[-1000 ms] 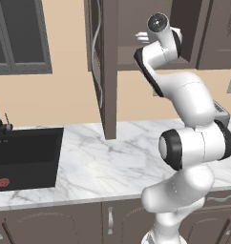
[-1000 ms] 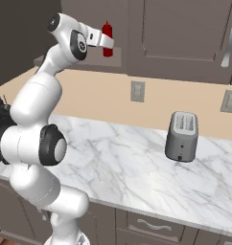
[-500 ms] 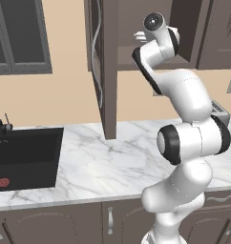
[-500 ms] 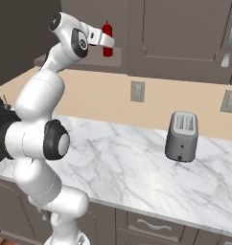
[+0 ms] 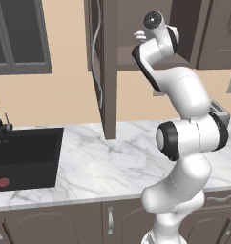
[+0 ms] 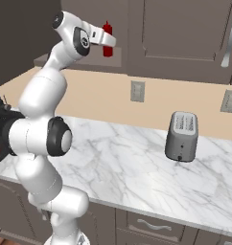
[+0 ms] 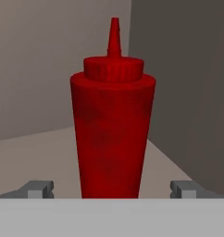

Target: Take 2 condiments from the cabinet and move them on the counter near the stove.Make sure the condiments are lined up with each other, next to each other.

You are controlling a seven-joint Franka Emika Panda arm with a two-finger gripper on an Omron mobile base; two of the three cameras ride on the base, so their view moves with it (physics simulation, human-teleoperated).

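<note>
The gripper (image 7: 112, 189) is reaching up into the open cabinet (image 5: 110, 71), and its two fingers (image 7: 37, 189) are standing spread wide apart, pinching nothing. The red bottle (image 7: 112, 125) is sitting right in the middle between them, just in front of the hand, and neither finger looks to be touching it. It is standing straight up on the cabinet shelf (image 7: 35, 152), with its pointy tip at the top. I think the hand is lined up level with the bottle like this so the fingers can slide past both sides and then squeeze its lower half. The bottle is close to the front edge of the shelf, with the cabinet's side wall just beyond it and the back wall farther in. In the right base view the bottle (image 6: 107, 39) is sitting just past the end of the hand. The cabinet door (image 5: 99, 57) is swung out, so the arm has room to get in. Far below the cabinet, the counter (image 6: 137, 167) is waiting for the bottle, with a toaster (image 6: 181, 136) standing on it.
</note>
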